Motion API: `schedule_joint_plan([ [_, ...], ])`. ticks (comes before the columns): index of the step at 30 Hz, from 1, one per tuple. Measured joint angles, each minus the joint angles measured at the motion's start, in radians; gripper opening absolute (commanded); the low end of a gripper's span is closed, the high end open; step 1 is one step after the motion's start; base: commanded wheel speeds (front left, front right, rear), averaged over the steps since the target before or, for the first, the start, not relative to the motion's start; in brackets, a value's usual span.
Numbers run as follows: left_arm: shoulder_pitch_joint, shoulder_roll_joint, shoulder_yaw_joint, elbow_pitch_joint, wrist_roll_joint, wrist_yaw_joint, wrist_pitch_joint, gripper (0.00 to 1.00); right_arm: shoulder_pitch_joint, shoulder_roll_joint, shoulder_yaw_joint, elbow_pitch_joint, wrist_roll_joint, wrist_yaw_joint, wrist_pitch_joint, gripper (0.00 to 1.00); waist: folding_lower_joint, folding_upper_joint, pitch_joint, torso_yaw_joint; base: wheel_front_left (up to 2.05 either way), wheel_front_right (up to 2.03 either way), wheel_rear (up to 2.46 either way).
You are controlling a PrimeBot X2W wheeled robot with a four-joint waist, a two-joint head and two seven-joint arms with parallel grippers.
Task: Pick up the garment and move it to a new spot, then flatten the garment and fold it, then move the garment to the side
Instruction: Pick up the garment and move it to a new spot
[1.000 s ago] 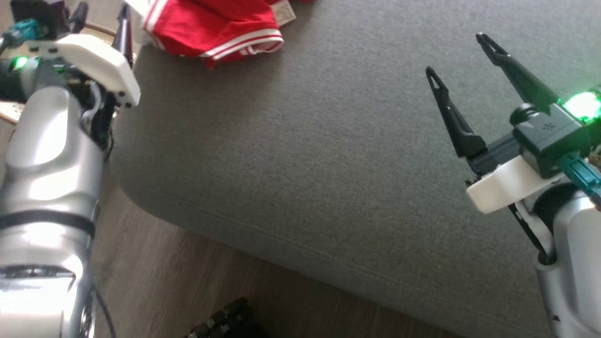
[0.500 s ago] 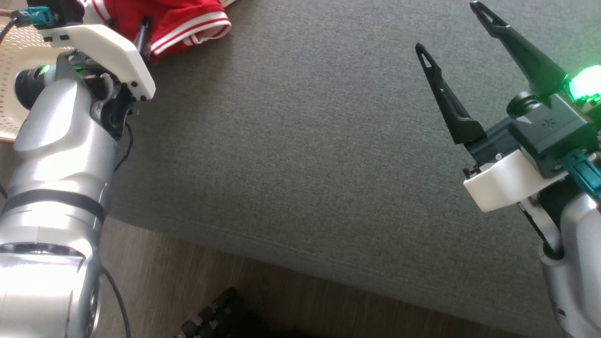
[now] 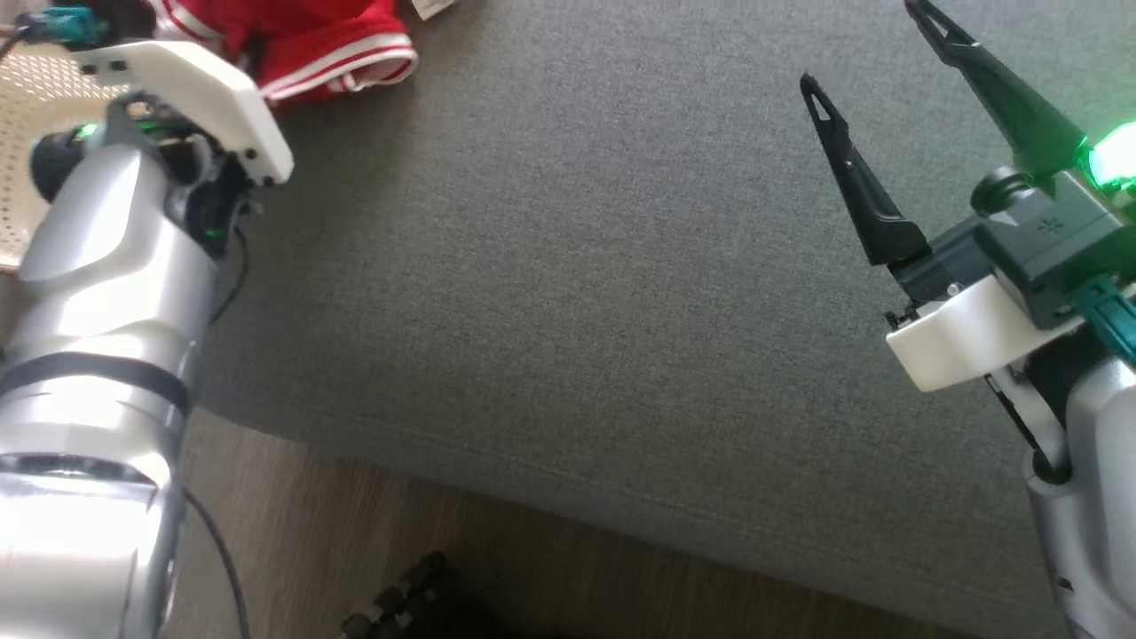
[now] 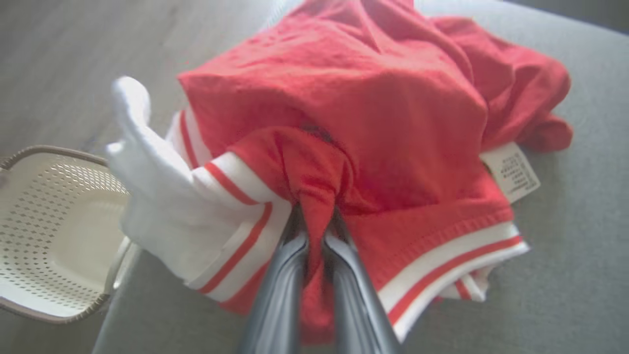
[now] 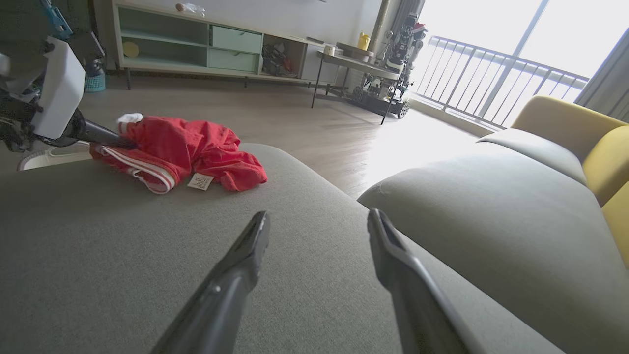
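The garment (image 4: 373, 113) is red with white-and-red striped trim, lying crumpled at the corner of a grey cushion (image 3: 568, 293). In the left wrist view my left gripper (image 4: 317, 221) is shut on a pinched fold of the garment's red cloth. The garment (image 3: 311, 44) shows in the head view at the top left, partly behind my left wrist. The right wrist view has the garment (image 5: 182, 147) far off to the left. My right gripper (image 3: 874, 44) is open above the cushion's right part, and my right gripper (image 5: 319, 221) holds nothing.
A perforated white basket (image 4: 54, 231) stands on the wood floor (image 3: 373, 532) just beyond the cushion's corner. A white care label (image 4: 511, 172) sticks out of the garment. A second grey cushion with yellow back (image 5: 555, 162), shelves and a side table lie farther off.
My left gripper has shut on the garment's fold; it stood open before. The head camera shifted, so the garment sits nearer the top left. The right gripper stays open.
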Motion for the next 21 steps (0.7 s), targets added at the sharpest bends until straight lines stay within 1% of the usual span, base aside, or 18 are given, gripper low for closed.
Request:
schedule_joint_plan([
  [3, 0.0, 0.022, -0.011, 0.0, 0.0, 0.0, -0.062, 0.0, 0.003, 0.012, -0.007, 0.028, 0.0, 0.0, -0.029, 1.0, 0.0, 0.0, -0.031, 0.0, 0.0, 0.0, 0.0],
  [7, 0.001, 0.047, -0.03, -0.009, 0.003, 0.0, -0.154, 0.0, 0.019, 0.049, -0.02, 0.072, 0.004, 0.0, -0.072, 1.0, 0.0, 0.0, -0.085, -0.006, 0.0, 0.0, 0.0],
  [11, 0.001, 0.099, -0.022, -0.033, 0.002, 0.0, -0.225, 0.0, 0.055, 0.088, -0.046, 0.106, 0.01, 0.0, -0.117, 1.0, -0.0001, 0.0, -0.148, -0.022, 0.0, 0.0, 0.0],
  [13, 0.001, 0.118, -0.015, -0.063, 0.001, 0.001, -0.237, 0.0, 0.081, 0.106, -0.062, 0.118, 0.01, 0.0, -0.134, 1.0, -0.0001, 0.0, -0.178, -0.034, 0.0, 0.0, 0.0],
  [15, 0.001, 0.123, -0.009, -0.081, 0.001, 0.001, -0.24, 0.0, 0.092, 0.114, -0.072, 0.123, 0.01, 0.0, -0.142, 1.0, -0.0001, 0.0, -0.192, -0.04, 0.0, 0.0, 0.0],
  [21, 0.032, 0.125, -0.005, -0.256, 0.015, 0.001, -0.246, 0.0, 0.121, 0.144, -0.105, 0.148, 0.012, 0.0, -0.184, 1.0, -0.0001, 0.0001, -0.254, -0.096, 0.0, 0.0, 0.0],
])
